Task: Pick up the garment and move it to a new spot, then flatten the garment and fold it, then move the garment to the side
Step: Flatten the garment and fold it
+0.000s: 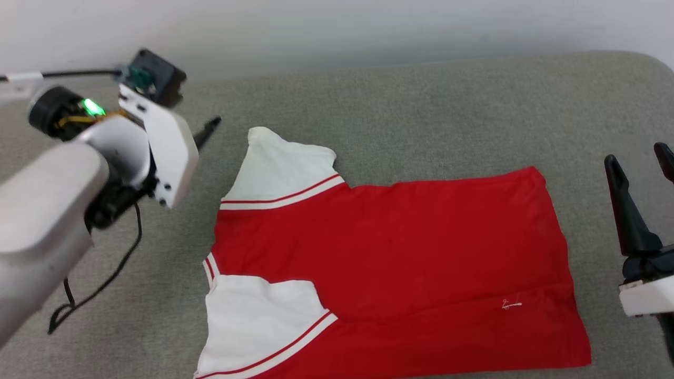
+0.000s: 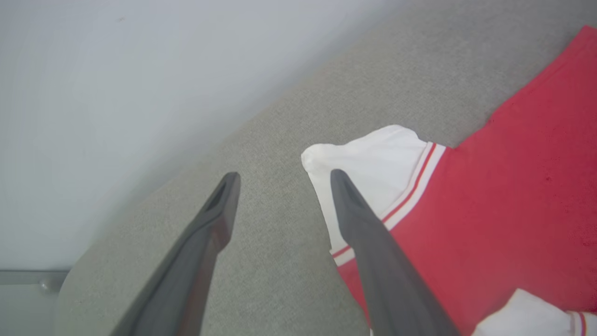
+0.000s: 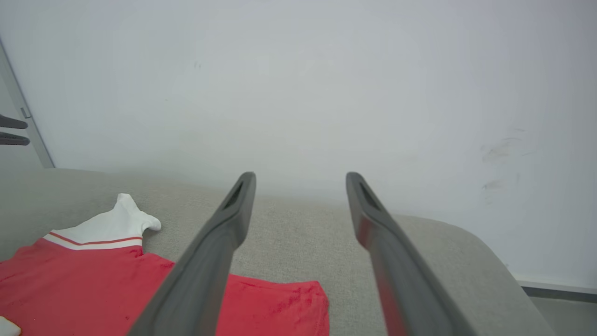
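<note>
Garment (image 1: pixel 389 252): red jersey T-shirt, lying flat on the grey cushion, plain red face up, around the middle and running toward the near edge.
Lie: collar end to the left, hem to the right; a shallow crease along the near side.
Far sleeve (image 1: pixel 284 163): white with red-and-white striped trim, angled toward the far left.
Near sleeve (image 1: pixel 258 321): white, same trim, lying at the near left.
Left gripper (image 2: pixel 284 177): fingers spread wide, nothing between them; just left of the far sleeve, clear of the cloth.
Right gripper (image 3: pixel 301 179): fingers spread wide, holding nothing; right of the hem, apart from the cloth.
Cushion (image 1: pixel 421 105): grey woven upholstery, rounded corner at the far right.
Wall (image 1: pixel 337 26): pale, plain, behind the far edge.
Left forearm (image 1: pixel 42 210): pale casing at the near left, green light (image 1: pixel 93 107) lit at the wrist, black cable (image 1: pixel 105 273) hanging below.
</note>
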Robot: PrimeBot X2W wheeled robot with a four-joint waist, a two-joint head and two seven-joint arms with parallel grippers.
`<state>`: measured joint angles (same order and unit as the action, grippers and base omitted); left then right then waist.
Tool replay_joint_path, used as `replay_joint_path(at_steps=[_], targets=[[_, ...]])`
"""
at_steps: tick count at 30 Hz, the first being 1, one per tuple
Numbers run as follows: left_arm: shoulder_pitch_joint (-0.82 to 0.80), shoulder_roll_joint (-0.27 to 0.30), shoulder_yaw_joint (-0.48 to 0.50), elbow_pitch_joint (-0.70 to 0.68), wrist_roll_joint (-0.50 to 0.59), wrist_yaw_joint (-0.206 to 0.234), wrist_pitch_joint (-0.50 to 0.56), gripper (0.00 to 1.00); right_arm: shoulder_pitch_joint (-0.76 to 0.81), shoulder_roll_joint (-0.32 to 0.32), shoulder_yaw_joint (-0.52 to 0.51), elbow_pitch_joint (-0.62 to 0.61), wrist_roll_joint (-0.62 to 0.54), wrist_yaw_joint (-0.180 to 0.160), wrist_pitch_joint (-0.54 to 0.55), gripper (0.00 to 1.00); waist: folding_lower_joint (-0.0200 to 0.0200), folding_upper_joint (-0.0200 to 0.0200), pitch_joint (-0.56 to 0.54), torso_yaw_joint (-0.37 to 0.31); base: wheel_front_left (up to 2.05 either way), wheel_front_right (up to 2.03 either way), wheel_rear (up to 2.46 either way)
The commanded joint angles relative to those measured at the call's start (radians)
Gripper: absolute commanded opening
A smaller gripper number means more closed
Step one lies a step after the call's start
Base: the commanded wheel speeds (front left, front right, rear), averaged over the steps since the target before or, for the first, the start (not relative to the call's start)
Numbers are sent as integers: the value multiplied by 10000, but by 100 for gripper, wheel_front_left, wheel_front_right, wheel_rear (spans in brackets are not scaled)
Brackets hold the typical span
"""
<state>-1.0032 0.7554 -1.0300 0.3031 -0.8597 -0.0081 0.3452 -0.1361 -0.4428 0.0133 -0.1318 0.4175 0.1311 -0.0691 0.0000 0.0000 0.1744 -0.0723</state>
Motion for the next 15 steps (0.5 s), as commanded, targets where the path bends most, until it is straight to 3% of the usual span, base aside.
replay_joint_path(at_steps=[1,7,15], targets=[[-654,-54,209,244,-27,-79,107,100,278,551,-187,-336,-302,-8,-313,100,0,0,587,-445,0,0,0],[-1946,-202,546,818,-306,-281,1023,100,577,1663,-333,-965,-851,-8,-752,100,0,0,1418,-959,0,0,0],[-3673,-55,296,1322,-1022,-837,4286,100,338,2356,-37,-1380,-1133,-8,-970,100,0,0,2562,-1644,0,0,0]])
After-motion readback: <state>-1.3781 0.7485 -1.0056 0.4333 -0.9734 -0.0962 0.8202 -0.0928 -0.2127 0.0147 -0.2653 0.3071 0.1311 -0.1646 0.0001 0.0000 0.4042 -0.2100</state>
